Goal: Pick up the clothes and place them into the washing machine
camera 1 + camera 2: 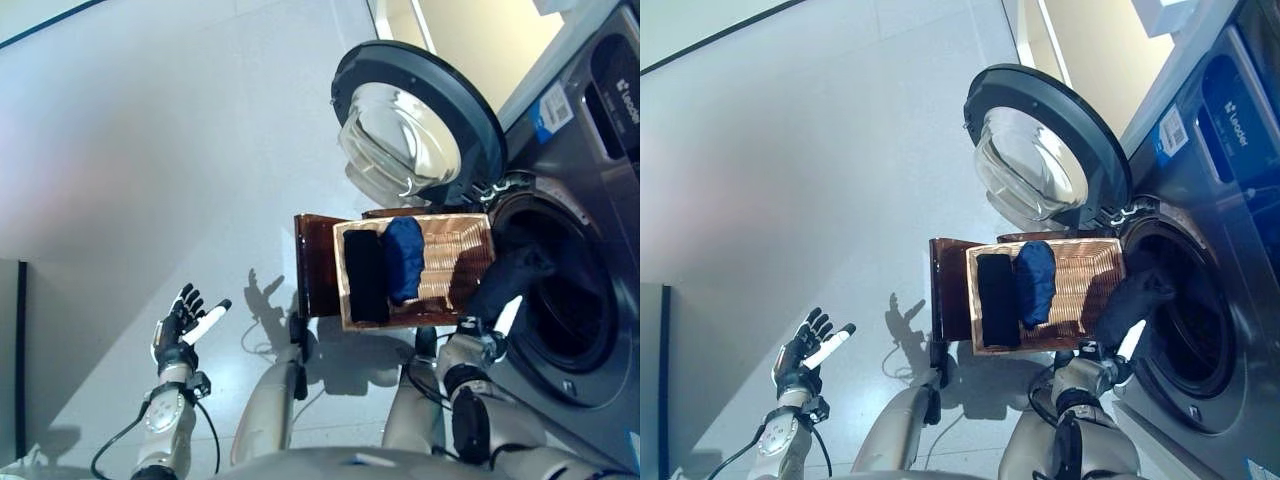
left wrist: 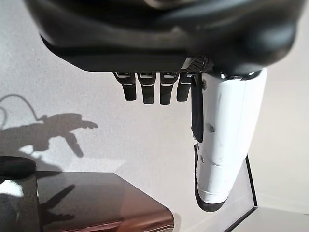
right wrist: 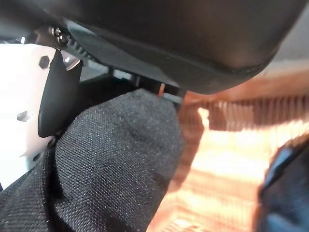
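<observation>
A wicker basket (image 1: pixel 455 262) stands on a brown low table (image 1: pixel 315 265) in front of the washing machine (image 1: pixel 590 180). In the basket lie a folded black garment (image 1: pixel 365 275) and a blue garment (image 1: pixel 405 258). My right hand (image 1: pixel 508 315) is shut on a dark grey garment (image 1: pixel 512 278), held up at the basket's right end, beside the open drum (image 1: pixel 570 300). The right wrist view shows that cloth (image 3: pixel 111 164) pinched under the thumb, with the basket's weave (image 3: pixel 231 159) behind it. My left hand (image 1: pixel 182 328) hangs open and empty over the floor at the lower left.
The round glass door (image 1: pixel 415 130) is swung wide open, above and behind the basket. Grey floor stretches to the left. A dark vertical edge (image 1: pixel 20 360) runs along the far left. The left wrist view shows the table's brown corner (image 2: pixel 96 203).
</observation>
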Motion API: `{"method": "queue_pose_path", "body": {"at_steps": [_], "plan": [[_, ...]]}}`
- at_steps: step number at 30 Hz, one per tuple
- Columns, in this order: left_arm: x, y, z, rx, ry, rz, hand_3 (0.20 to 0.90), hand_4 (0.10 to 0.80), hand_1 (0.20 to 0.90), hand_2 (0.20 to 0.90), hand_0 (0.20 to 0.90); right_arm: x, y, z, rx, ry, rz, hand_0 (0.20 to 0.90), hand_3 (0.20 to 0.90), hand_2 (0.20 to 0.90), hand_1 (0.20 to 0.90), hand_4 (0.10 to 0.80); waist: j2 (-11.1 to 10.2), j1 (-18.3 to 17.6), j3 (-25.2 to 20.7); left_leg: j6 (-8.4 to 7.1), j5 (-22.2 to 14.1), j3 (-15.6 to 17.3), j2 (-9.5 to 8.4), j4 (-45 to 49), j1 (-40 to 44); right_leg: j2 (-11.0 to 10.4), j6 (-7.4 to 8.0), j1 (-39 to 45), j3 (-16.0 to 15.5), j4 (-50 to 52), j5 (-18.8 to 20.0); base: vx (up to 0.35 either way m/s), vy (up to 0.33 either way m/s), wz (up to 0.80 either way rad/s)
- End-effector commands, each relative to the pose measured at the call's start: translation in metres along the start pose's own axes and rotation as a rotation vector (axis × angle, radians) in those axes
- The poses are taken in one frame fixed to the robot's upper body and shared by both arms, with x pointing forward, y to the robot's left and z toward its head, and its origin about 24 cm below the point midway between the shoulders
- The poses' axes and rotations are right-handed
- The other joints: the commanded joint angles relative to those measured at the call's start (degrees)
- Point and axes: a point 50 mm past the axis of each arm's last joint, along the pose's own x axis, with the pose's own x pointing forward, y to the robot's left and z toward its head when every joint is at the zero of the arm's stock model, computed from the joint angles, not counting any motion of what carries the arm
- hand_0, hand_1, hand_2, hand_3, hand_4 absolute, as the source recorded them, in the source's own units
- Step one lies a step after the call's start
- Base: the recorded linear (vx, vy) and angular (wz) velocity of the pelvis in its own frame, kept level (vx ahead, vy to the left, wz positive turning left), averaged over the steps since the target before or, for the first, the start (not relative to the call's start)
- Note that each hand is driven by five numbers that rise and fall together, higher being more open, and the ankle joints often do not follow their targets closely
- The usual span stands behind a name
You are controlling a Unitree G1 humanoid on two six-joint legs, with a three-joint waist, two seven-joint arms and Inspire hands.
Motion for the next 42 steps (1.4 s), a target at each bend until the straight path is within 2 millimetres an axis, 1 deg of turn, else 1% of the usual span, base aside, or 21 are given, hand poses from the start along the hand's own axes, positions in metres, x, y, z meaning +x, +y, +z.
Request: {"method": "queue_pose_path", "body": {"at_steps": [1, 2, 3, 4, 5, 7, 9, 11, 12, 13, 14, 19, 22, 24, 26, 30, 34, 37, 39, 42], "plan": [[0.005, 0.014, 0.031, 0.012, -0.162, 0.029, 0.9, 0.8, 0.9, 0.9, 0.9, 0.012, 0.044, 0.043, 0.064, -0.193, 0.122, 0.2, 0.2, 0.2, 0.2, 0.3, -1.0, 1.1, -0.3, -1.42, -2.1, -1.0, -0.6, 0.9, 0.6, -0.6, -3.42, 0.3, -0.4, -5.2, 8.6, 0.0, 0.0, 0.0], [0.005, 0.014, 0.031, 0.014, -0.164, 0.026, 0.9, 0.8, 0.9, 0.9, 0.9, 0.013, 0.051, 0.049, 0.079, -0.213, 0.127, 0.2, 0.2, 0.2, 0.2, 0.3, -0.9, 1.2, -0.3, -1.42, -2.1, -1.1, -0.67, 0.8, 0.5, -0.6, -3.39, 0.2, -0.4, -5.2, 8.6, 0.0, 0.0, 0.0], [0.005, 0.014, 0.033, 0.023, -0.171, 0.018, 0.9, 0.8, 0.9, 0.9, 0.9, 0.016, 0.062, 0.062, 0.127, -0.256, 0.124, 0.2, 0.2, 0.2, 0.2, 0.3, -0.6, 1.3, -0.3, -1.42, -2.1, -1.1, -0.77, 0.7, 0.4, -0.6, -3.36, -0.1, -0.2, -5.2, 8.5, 0.0, 0.0, 0.0], [0.005, 0.013, 0.034, 0.03, -0.175, 0.011, 0.9, 0.8, 0.9, 0.9, 0.9, 0.017, 0.068, 0.067, 0.144, -0.272, 0.125, 0.2, 0.2, 0.2, 0.2, 0.3, -0.4, 1.5, -0.3, -1.41, -2.1, -1.2, -0.86, 0.8, 0.2, -0.6, -3.37, -0.4, -0.1, -5.0, 8.4, 0.0, 0.0, 0.0], [0.005, 0.013, 0.034, 0.029, -0.175, 0.009, 0.9, 0.8, 0.9, 0.9, 0.9, 0.017, 0.07, 0.068, 0.145, -0.274, 0.125, 0.2, 0.2, 0.2, 0.2, 0.3, -0.3, 1.6, -0.3, -1.41, -2.1, -1.2, -0.86, 0.8, 0.1, -0.6, -3.37, -0.5, -0.1, -4.9, 8.4, 0.0, 0.0, 0.0], [0.006, 0.01, 0.037, 0.038, -0.187, -0.01, 0.9, 0.8, 0.9, 0.9, 0.9, 0.019, 0.084, 0.08, 0.197, -0.31, 0.122, 0.2, 0.2, 0.2, 0.2, 0.3, 0.5, 1.7, 0.0, -1.3, -2.4, -1.3, -1.04, 1.4, -0.6, -0.7, -3.54, -1.6, 0.3, -3.8, 8.0, 0.0, 0.0, 0.0], [0.006, 0.008, 0.042, 0.034, -0.207, -0.023, 0.9, 0.8, 0.9, 0.9, 0.9, 0.02, 0.094, 0.09, 0.206, -0.333, 0.124, 0.2, 0.2, 0.2, 0.2, 0.3, 1.2, 1.8, 0.5, -1.2, -3.0, -1.2, -1.21, 3.1, -1.8, -0.6, -3.69, -3.0, 0.9, -2.1, 7.4, -0.042, 0.032, 0.01], [0.006, 0.007, 0.044, 0.028, -0.219, -0.028, 0.9, 0.8, 0.9, 0.9, 0.9, 0.019, 0.104, 0.094, 0.205, -0.343, 0.142, 0.2, 0.2, 0.2, 0.2, 0.3, 1.8, 1.9, 0.9, -1.11, -3.7, -1.1, -1.29, 4.8, -2.9, -0.5, -3.84, -4.3, 1.6, -0.3, 6.9, -0.04, 0.029, 0.03], [0.006, 0.006, 0.046, 0.024, -0.228, -0.035, 0.9, 0.8, 0.9, 0.9, 0.9, 0.019, 0.108, 0.097, 0.205, -0.353, 0.15, 0.2, 0.2, 0.2, 0.2, 0.3, 2.0, 1.8, 1.2, -1.11, -4.5, -1.0, -1.12, 6.5, -3.6, -0.5, -3.97, -5.0, 2.0, 1.4, 5.8, 0.0, 0.0, 0.0], [0.006, 0.006, 0.046, 0.023, -0.228, -0.035, 0.9, 0.8, 0.9, 0.9, 0.9, 0.018, 0.109, 0.097, 0.205, -0.353, 0.151, 0.2, 0.2, 0.2, 0.2, 0.3, 2.0, 1.8, 1.2, -1.11, -4.5, -1.0, -1.12, 6.6, -3.8, -0.5, -3.98, -5.1, 2.0, 1.4, 5.9, -0.018, 0.0, 0.03], [0.005, 0.006, 0.051, 0.017, -0.251, -0.043, 0.9, 0.8, 0.9, 0.9, 0.9, 0.019, 0.111, 0.101, 0.218, -0.367, 0.15, 0.2, 0.2, 0.2, 0.2, 0.3, 2.2, 1.6, 1.7, -1.07, -6.0, -1.0, -1.08, 9.4, -5.0, -0.3, -4.31, -6.1, 2.5, 3.8, 4.6, -0.013, -0.002, 0.04], [0.004, 0.012, 0.055, 0.02, -0.267, -0.026, 0.9, 0.8, 0.9, 0.9, 0.9, 0.018, 0.114, 0.106, 0.225, -0.392, 0.146, 0.2, 0.2, 0.2, 0.2, 0.3, 2.0, 1.3, 2.2, -0.84, -9.1, -0.8, -0.18, 16.5, -9.0, 0.4, -4.9, -10.0, 3.4, 9.7, 1.7, -0.015, -0.003, -0.01], [0.004, 0.017, 0.058, 0.02, -0.277, -0.001, 0.9, 0.8, 0.9, 0.9, 0.9, 0.019, 0.107, 0.106, 0.223, -0.401, 0.115, 0.2, 0.2, 0.2, 0.2, 0.3, 1.5, 0.9, 2.2, -0.83, -10.4, -1.0, 0.22, 19.9, -11.1, 0.9, -5.36, -12.3, 4.0, 13.1, 0.5, -0.014, -0.006, -0.06], [0.005, 0.018, 0.058, 0.019, -0.278, 0.009, 0.9, 0.8, 0.9, 0.9, 0.9, 0.021, 0.101, 0.105, 0.214, -0.398, 0.087, 0.2, 0.2, 0.2, 0.2, 0.3, 1.3, 0.7, 2.0, -0.96, -10.9, -0.8, 0.32, 21.2, -12.1, 1.1, -5.62, -13.5, 4.4, 14.7, -0.1, -0.008, -0.005, -0.03], [0.004, 0.02, 0.057, 0.025, -0.27, 0.015, 0.9, 0.8, 0.9, 0.9, 0.9, 0.021, 0.098, 0.103, 0.21, -0.392, 0.077, 0.2, 0.2, 0.2, 0.2, 0.3, 1.3, 0.8, 1.8, -1.09, -11.0, -0.7, 0.46, 21.3, -12.4, 1.2, -5.74, -14.3, 4.7, 15.5, -0.4, 0.0, 0.0, 0.0], [0.002, 0.024, 0.057, 0.045, -0.265, 0.019, 0.9, 0.8, 0.9, 0.9, 0.9, 0.02, 0.11, 0.109, 0.234, -0.409, 0.088, 0.2, 0.2, 0.2, 0.2, 0.3, 1.5, 1.3, 1.0, -1.17, -10.8, -0.6, 0.31, 20.7, -12.9, 1.5, -5.97, -15.4, 5.2, 15.9, -0.8, -0.003, 0.001, -0.01], [0.001, 0.029, 0.062, 0.061, -0.285, 0.023, 0.9, 0.8, 0.9, 0.9, 0.9, 0.017, 0.128, 0.13, 0.248, -0.465, 0.124, 0.2, 0.2, 0.2, 0.2, 0.3, 1.9, 1.5, 0.7, -1.26, -10.6, -0.8, 0.29, 21.0, -13.3, 1.8, -6.22, -16.3, 5.6, 17.3, -1.4, -0.008, 0.001, -0.03], [0.001, 0.032, 0.068, 0.075, -0.309, 0.024, 0.9, 0.8, 0.9, 0.9, 0.9, 0.015, 0.144, 0.155, 0.231, -0.53, 0.141, 0.2, 0.2, 0.2, 0.2, 0.3, 2.3, 1.6, 0.6, -1.39, -10.6, -0.8, 0.07, 21.3, -13.8, 1.6, -6.19, -16.7, 5.9, 17.8, -1.4, -0.02, -0.001, 0.04], [0.001, 0.033, 0.071, 0.079, -0.322, 0.02, 0.9, 0.8, 0.9, 0.9, 0.9, 0.011, 0.158, 0.173, 0.238, -0.573, 0.162, 0.2, 0.2, 0.2, 0.2, 0.3, 2.7, 1.6, 0.5, -1.49, -10.2, -0.7, -0.2, 20.8, -14.4, 1.3, -6.09, -17.3, 6.1, 17.7, -1.2, -0.036, -0.003, 0.03], [-0.001, 0.032, 0.072, 0.086, -0.327, 0.008, 0.9, 0.8, 0.9, 0.9, 0.9, 0.004, 0.177, 0.189, 0.242, -0.614, 0.197, 0.2, 0.2, 0.2, 0.2, 0.3, 3.2, 1.8, 0.3, -1.55, -9.4, -0.6, -0.42, 20.0, -14.7, 1.3, -6.16, -18.1, 6.1, 17.6, -0.8, -0.017, 0.021, 0.09]]}}
